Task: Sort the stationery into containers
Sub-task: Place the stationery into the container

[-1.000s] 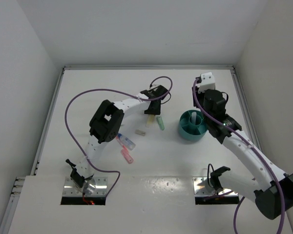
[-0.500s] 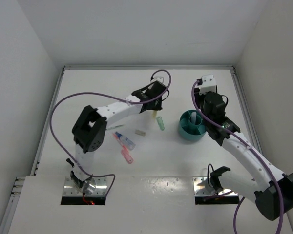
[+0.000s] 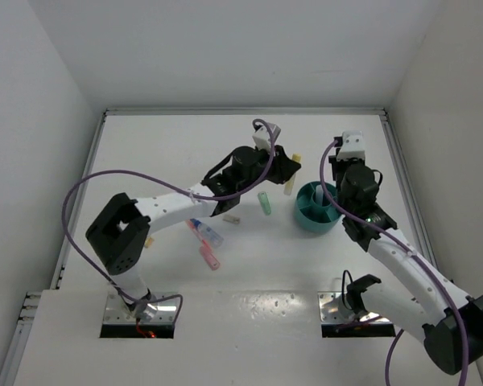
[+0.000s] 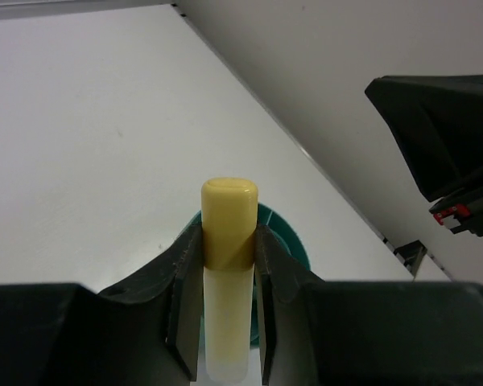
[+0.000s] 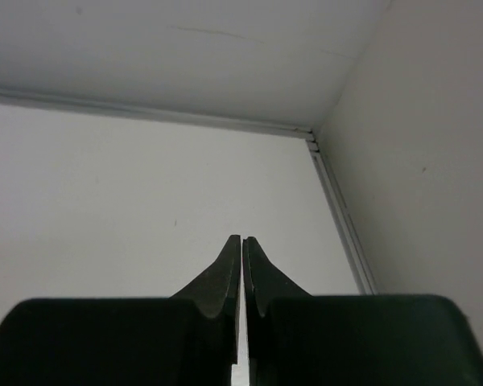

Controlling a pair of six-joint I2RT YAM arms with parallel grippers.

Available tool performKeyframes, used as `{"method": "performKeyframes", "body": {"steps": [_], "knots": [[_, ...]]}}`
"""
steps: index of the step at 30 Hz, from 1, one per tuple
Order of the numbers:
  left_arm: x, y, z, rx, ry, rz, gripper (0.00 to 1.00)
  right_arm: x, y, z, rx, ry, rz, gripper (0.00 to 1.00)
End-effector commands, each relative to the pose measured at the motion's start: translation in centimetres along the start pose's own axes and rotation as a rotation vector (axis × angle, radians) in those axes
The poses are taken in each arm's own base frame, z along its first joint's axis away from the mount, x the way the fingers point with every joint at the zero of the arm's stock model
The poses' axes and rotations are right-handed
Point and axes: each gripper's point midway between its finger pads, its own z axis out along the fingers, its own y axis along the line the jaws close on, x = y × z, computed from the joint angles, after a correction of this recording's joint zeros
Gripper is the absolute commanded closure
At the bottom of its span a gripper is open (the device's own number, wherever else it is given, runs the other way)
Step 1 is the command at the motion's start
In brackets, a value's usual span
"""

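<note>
My left gripper (image 4: 228, 233) is shut on a yellow marker (image 4: 229, 211), gripping it just below the cap. In the top view the yellow marker (image 3: 291, 172) hangs just left of the round teal tub (image 3: 307, 219). The left wrist view shows the tub's rim (image 4: 291, 242) right behind the marker. My right gripper (image 5: 241, 239) is shut on nothing, its wrist (image 3: 357, 186) at the tub's far right side. Something pale lies inside the tub. On the table lie a green marker (image 3: 265, 203), a grey eraser (image 3: 232, 217), a clear-blue tube (image 3: 204, 232) and a pink marker (image 3: 210, 256).
The right arm (image 4: 443, 145) looms at the upper right of the left wrist view, close to the marker. White walls close the table at the back and on both sides. The left arm stretches across the loose items.
My left gripper lifted the yellow marker off the table and carried it right, up to the tub. My right gripper closed and drew back a little from over the tub.
</note>
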Motion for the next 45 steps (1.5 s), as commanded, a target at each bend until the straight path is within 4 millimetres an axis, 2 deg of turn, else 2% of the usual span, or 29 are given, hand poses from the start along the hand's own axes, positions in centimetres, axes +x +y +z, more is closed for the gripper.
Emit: {"method": "performKeyframes", "body": {"steps": [1,2,3,5,6,8,9,10,13,14,17,18,19,20,30,33,45], "knots": [[-3.6,-4.9,1.1,0.238,-0.166,-0.025,1.00,-2.8,-2.9,-0.3,0.137,-0.128,0.071,0.97],[-4.7,-5.7,1.3,0.278,-0.214,-0.039,1.00,-3.4,-3.7,-0.9,0.160,-0.161,0.071,0.91],[-3.7,-5.4,2.0,0.287,-0.207,-0.050,1.00,-3.4,-4.5,-1.1,0.191,-0.187,0.085,0.91],[-4.9,-6.9,2.4,0.351,-0.236,-0.061,1.00,-3.5,-4.7,-1.3,0.197,-0.199,0.085,0.89],[-4.3,-6.7,3.0,0.359,-0.228,-0.060,1.00,-3.5,-4.7,-1.3,0.197,-0.199,0.085,0.89],[-4.1,-7.7,3.4,0.402,-0.242,-0.063,1.00,-3.5,-4.7,-1.3,0.197,-0.199,0.085,0.89],[-3.1,-8.3,3.9,0.436,-0.237,-0.057,1.00,-3.7,-5.1,-1.3,0.208,-0.206,0.091,0.89],[-3.4,-8.7,3.8,0.452,-0.240,-0.054,1.00,-3.7,-5.1,-1.3,0.208,-0.206,0.091,0.89],[-2.3,-8.9,4.4,0.509,-0.251,-0.063,1.00,-3.3,-5.0,-1.3,0.207,-0.198,0.077,0.89],[-1.1,-8.6,4.8,0.523,-0.241,-0.059,1.00,-3.3,-5.0,-1.3,0.207,-0.198,0.077,0.89],[-0.5,-9.1,5.5,0.567,-0.230,-0.045,1.00,-3.3,-5.0,-1.3,0.207,-0.198,0.077,0.89],[0.7,-8.7,5.9,0.569,-0.211,-0.045,1.00,-3.3,-5.0,-1.3,0.207,-0.198,0.077,0.89],[1.0,-8.9,6.0,0.584,-0.201,-0.040,1.00,-3.3,-5.0,-1.3,0.207,-0.198,0.077,0.89],[0.8,-9.0,6.1,0.593,-0.216,-0.037,1.00,-3.0,-4.9,-1.3,0.207,-0.198,0.077,0.89],[3.1,-8.1,7.6,0.591,-0.181,-0.028,1.00,-3.2,-4.6,-1.2,0.190,-0.205,0.074,0.89],[3.2,-8.0,7.6,0.596,-0.190,-0.026,1.00,-3.2,-4.6,-1.2,0.190,-0.205,0.074,0.89],[6.1,-6.5,9.1,0.586,-0.180,-0.010,0.97,-2.9,-4.4,-1.2,0.180,-0.202,0.068,0.89]]}}
